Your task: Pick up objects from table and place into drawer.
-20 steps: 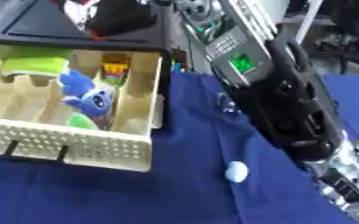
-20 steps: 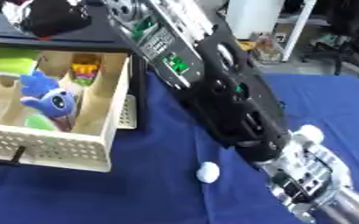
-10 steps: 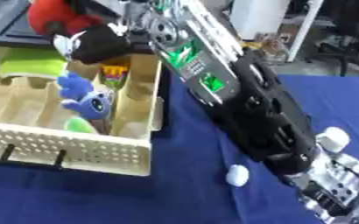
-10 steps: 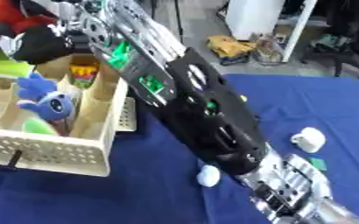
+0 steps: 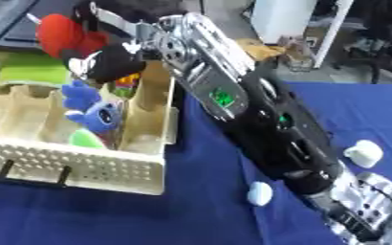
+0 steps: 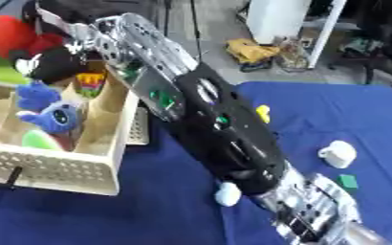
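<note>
Placing step — my right hand (image 5: 120,38) at upper left of frame, fingers hidden so grip uncertain, red plush (image 5: 82,50) over the drawer (image 5: 82,165) — next, lower and release.

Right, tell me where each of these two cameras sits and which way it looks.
Left eye view: in the head, looking down at the drawer and blue cloth; the right arm crosses from lower right, its hand holding the red plush toy.
Right eye view: beside it, showing more table on the right, including a green piece.
Both share the drawer, the arm and the blue plush.
</note>
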Available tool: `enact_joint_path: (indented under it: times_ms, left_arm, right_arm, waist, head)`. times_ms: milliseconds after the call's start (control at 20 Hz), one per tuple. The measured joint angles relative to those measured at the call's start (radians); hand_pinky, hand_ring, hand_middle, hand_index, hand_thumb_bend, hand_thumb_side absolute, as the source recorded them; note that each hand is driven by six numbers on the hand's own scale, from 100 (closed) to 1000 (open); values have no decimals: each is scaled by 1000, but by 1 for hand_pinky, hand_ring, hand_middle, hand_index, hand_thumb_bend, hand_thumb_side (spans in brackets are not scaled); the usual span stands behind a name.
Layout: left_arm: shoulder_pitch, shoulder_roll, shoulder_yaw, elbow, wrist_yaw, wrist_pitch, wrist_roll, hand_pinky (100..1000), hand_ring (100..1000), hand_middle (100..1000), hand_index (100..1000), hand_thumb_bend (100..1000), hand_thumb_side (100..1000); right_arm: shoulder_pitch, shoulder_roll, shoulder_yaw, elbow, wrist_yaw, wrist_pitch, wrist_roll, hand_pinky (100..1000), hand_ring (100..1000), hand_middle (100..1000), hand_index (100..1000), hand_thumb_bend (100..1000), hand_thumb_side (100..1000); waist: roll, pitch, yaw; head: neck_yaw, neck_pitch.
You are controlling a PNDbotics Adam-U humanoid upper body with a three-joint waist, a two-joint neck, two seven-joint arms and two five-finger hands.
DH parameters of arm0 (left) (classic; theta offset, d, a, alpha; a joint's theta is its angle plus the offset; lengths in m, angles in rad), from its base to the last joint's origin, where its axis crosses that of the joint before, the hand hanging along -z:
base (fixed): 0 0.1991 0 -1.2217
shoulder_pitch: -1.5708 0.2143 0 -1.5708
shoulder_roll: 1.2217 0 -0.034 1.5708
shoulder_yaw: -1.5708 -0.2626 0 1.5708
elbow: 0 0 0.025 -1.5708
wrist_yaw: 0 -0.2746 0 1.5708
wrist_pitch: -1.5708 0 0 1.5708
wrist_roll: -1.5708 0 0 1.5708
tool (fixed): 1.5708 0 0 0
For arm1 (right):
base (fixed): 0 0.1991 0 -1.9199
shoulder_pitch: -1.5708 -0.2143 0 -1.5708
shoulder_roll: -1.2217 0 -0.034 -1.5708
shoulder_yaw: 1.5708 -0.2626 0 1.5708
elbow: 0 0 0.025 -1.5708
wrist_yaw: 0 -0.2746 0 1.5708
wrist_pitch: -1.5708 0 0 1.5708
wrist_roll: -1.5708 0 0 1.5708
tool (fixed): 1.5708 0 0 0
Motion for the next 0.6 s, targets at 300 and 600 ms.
enact_joint_path:
  times_ms: [300, 600]
  left_arm:
    - [0, 0, 0, 0, 0, 0, 0, 380, 494, 566, 714, 185, 978]
    - [0, 0, 0, 0, 0, 0, 0, 380, 494, 565, 714, 186, 976]
  right_arm:
    - [0, 0, -24, 2, 27, -6, 6, 901, 904, 757, 933, 459, 601]
    - [0, -1, -57, -12, 29, 14, -25, 893, 891, 733, 922, 498, 657]
  waist:
    - [0, 0, -1]
    - [1, 0, -2]
  head:
    - [1, 0]
    - [6, -1]
